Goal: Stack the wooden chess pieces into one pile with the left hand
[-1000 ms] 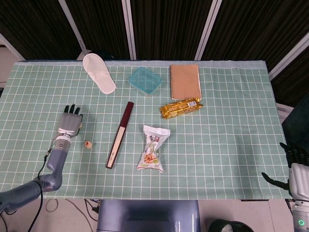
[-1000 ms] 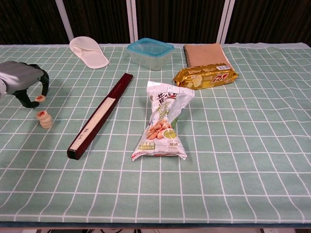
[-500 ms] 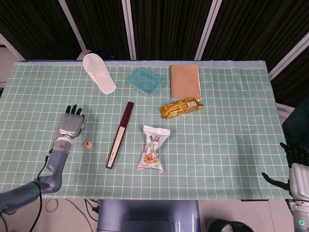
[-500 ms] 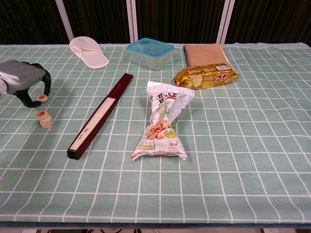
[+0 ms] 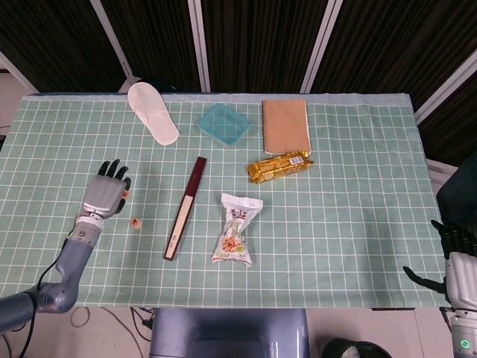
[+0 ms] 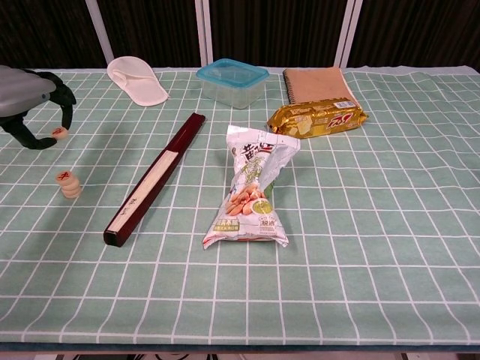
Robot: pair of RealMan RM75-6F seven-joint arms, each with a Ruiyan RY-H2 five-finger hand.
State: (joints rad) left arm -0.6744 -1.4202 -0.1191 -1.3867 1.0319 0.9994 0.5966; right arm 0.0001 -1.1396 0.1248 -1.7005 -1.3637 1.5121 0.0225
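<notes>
L hand raised at far-left, fingers curled, pinching a small piece. R hand idle at right edge, fingers apart.

Left hand with pinched chess piece, now higher above table.

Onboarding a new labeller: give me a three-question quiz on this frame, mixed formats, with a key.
1. True or false: the left hand holds a round wooden chess piece clear of the table.
2. What lies directly between the small pile of wooden chess pieces and the peanut bag: A) white slipper B) long dark red folded fan C) notebook?
3. Fill in: the right hand holds ____.

Key: 1 true; 2 B; 3 nothing.
</notes>
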